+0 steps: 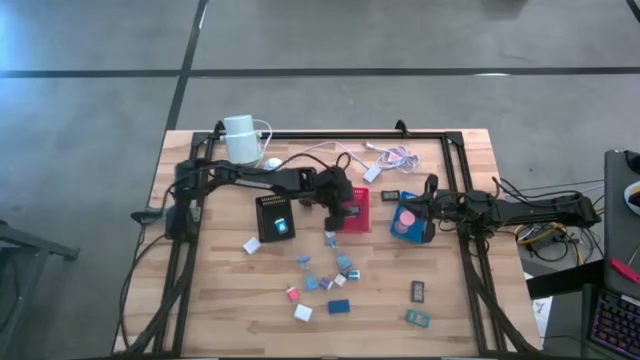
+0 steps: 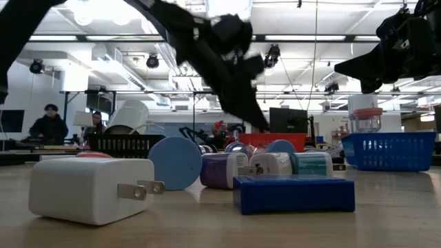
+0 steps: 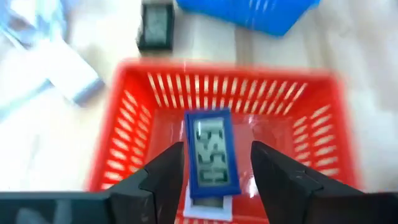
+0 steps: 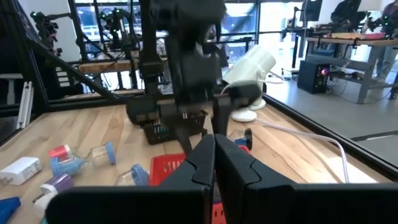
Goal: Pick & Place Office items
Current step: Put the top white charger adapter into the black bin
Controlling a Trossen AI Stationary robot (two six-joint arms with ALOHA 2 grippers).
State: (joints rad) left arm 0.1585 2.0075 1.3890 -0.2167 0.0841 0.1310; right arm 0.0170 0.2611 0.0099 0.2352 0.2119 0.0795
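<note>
My left gripper [image 3: 217, 146] hangs open over the red tray [image 3: 134, 124], pointing steeply down. Its fingers stand on either side of a small blue-framed display piece [image 3: 211, 158] and touch nothing. That piece lies flat in the tray on top of a white piece [image 3: 208, 206]. In the high view this gripper [image 1: 345, 205] is at mid-table over the red tray [image 1: 362, 215]. Several loose office items [image 1: 325, 275] lie on the wood nearer the front edge, among them a white plug block [image 2: 89, 189] and a blue block [image 2: 293, 193]. My right gripper [image 4: 215, 158] waits shut beside the blue tray [image 1: 408, 222].
A black tray [image 1: 274, 218] holding a blue piece stands left of the red one. The blue tray holds a pink disc. A white cylinder [image 1: 240, 138] and a white cable [image 1: 385, 155] lie at the far edge. A dark and a teal display piece lie at the front right.
</note>
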